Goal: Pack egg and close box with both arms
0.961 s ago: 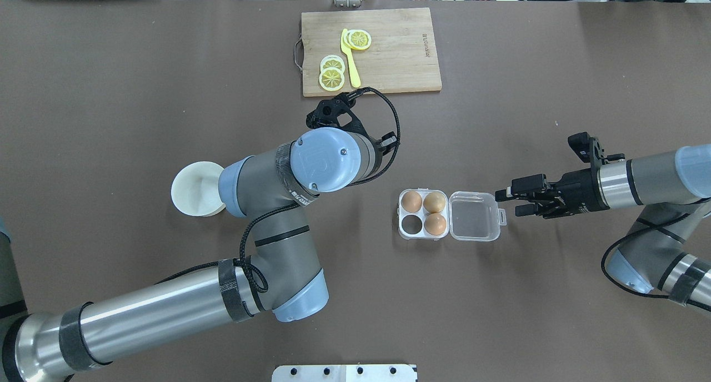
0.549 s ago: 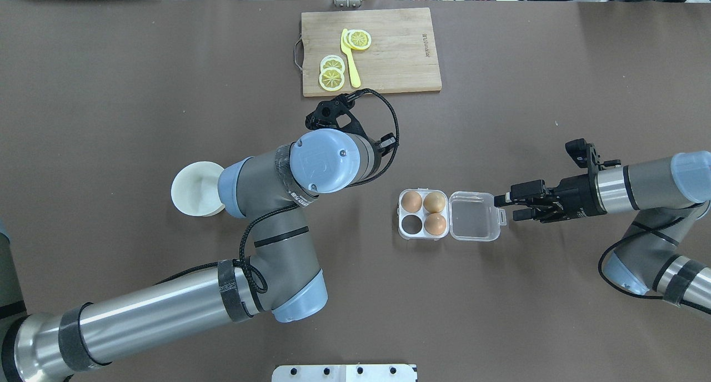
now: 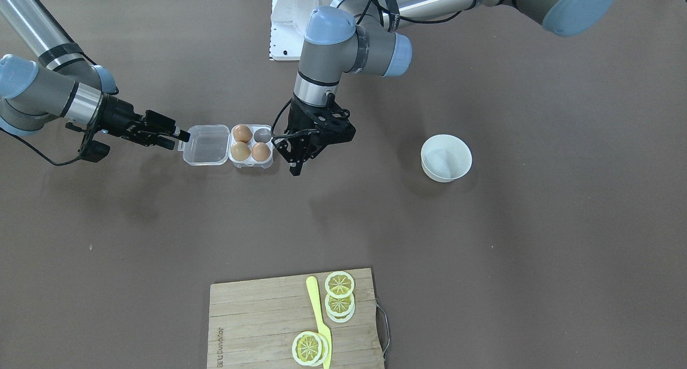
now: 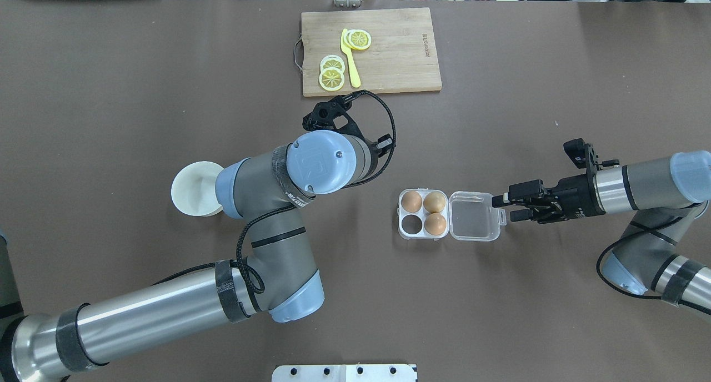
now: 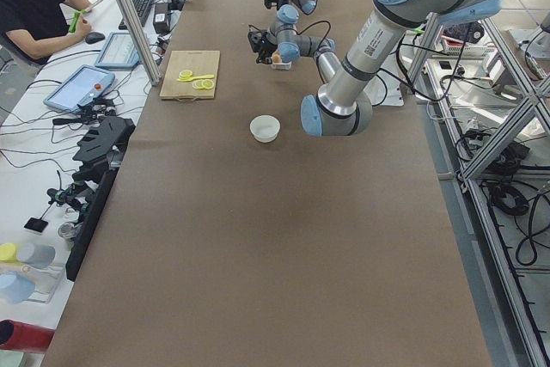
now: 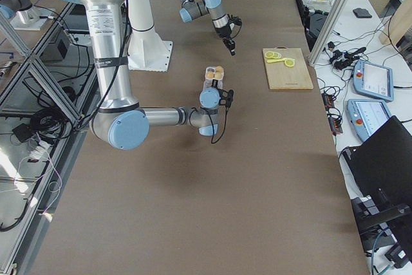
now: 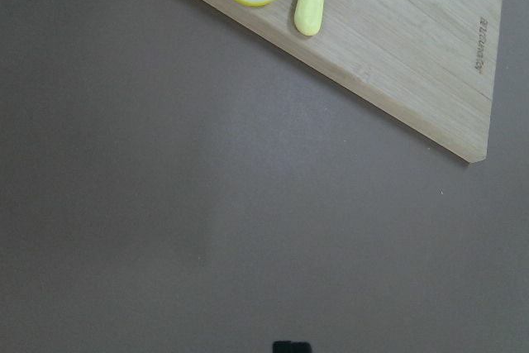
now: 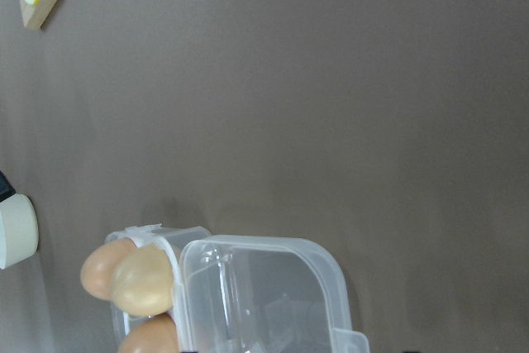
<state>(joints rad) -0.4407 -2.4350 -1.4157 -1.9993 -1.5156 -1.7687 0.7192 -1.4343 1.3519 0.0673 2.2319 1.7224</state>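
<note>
The clear box point(image 4: 423, 212) sits mid-table with its lid point(image 4: 473, 215) lying open flat to the right. Three orange-brown eggs point(image 4: 434, 202) fill three cells; the near-left cell is empty. In the front view the box point(image 3: 252, 162) lies between both grippers. My right gripper point(image 4: 506, 207) is open, slanting down towards the table, its fingertips just beside the lid's latch tab. The right wrist view shows the lid point(image 8: 264, 295) and eggs point(image 8: 132, 274) close below. My left gripper point(image 3: 298, 162) hangs shut and empty left of the box, pointing down, apart from it.
A white bowl point(image 4: 194, 187) stands left of the left arm's elbow. A wooden cutting board point(image 4: 371, 51) with lemon slices point(image 4: 331, 78) and a yellow knife point(image 4: 350, 65) lies at the far edge. A person sits beyond the table in the exterior left view.
My right gripper has barely moved and stays by the lid's latch tab. The left wrist has shifted a little to the left. The box and eggs have not moved.
</note>
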